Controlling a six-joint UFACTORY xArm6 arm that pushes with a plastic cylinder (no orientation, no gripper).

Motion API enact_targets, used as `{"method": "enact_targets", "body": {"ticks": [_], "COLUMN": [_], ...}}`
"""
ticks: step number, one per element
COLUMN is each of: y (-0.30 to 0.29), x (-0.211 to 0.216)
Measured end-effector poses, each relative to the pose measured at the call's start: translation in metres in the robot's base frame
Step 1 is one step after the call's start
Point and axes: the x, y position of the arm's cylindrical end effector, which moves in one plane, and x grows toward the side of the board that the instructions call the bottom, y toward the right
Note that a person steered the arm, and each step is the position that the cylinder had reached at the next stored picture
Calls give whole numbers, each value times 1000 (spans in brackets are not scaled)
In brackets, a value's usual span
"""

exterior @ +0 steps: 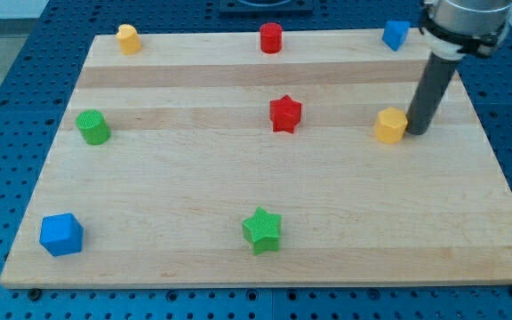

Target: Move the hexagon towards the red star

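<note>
My tip [413,132] has no jaws to open or shut and holds nothing — it only pushes. It stands touching, or just beside, the yellow hexagon [390,125] on that block's right in the view. That placing looks deliberate: the red star [285,114] lies to the view's left of my tip, beyond the hexagon, so a leftward push should carry the block toward it. Nothing stands between them. Farther off: a blue block [396,35] above my tip, a red cylinder [271,38], a green star [262,229] below-left, a green cylinder [92,127], a yellow block [129,39] and a blue cube [61,235] far left — none obstruct.
</note>
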Motion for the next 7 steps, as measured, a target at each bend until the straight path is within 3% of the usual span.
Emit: {"method": "enact_targets", "body": {"ticks": [5, 6, 7], "y": [-72, -52, -35], "x": [0, 29, 91]}}
